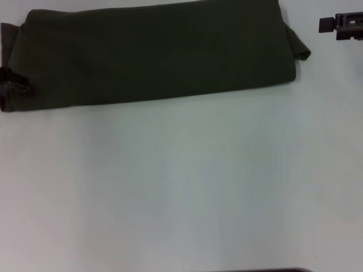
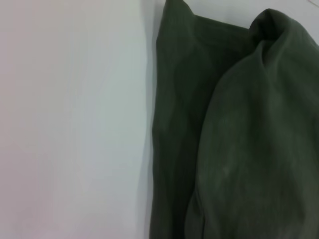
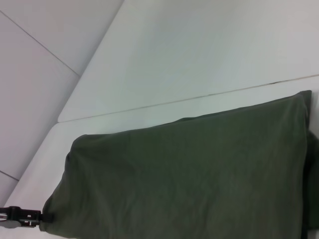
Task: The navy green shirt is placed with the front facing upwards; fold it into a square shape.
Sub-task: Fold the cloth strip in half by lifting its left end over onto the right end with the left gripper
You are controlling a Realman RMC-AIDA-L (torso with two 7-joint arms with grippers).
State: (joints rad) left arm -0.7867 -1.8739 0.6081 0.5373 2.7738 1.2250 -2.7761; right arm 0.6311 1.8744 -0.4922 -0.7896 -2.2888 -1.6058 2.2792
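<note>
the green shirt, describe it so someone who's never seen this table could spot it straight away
Look at the white table, along its far edge. The navy green shirt lies there as a long dark olive band, already folded lengthwise, running between the left gripper at one end and the right gripper beyond the other. It is the only cloth there.

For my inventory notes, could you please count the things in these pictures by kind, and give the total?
Shirt: 1, dark green shirt, folded into a long band on the table.
Gripper: 2, left gripper at the shirt's left end, right gripper off its right end.
Table: 1.
Total: 4.
</note>
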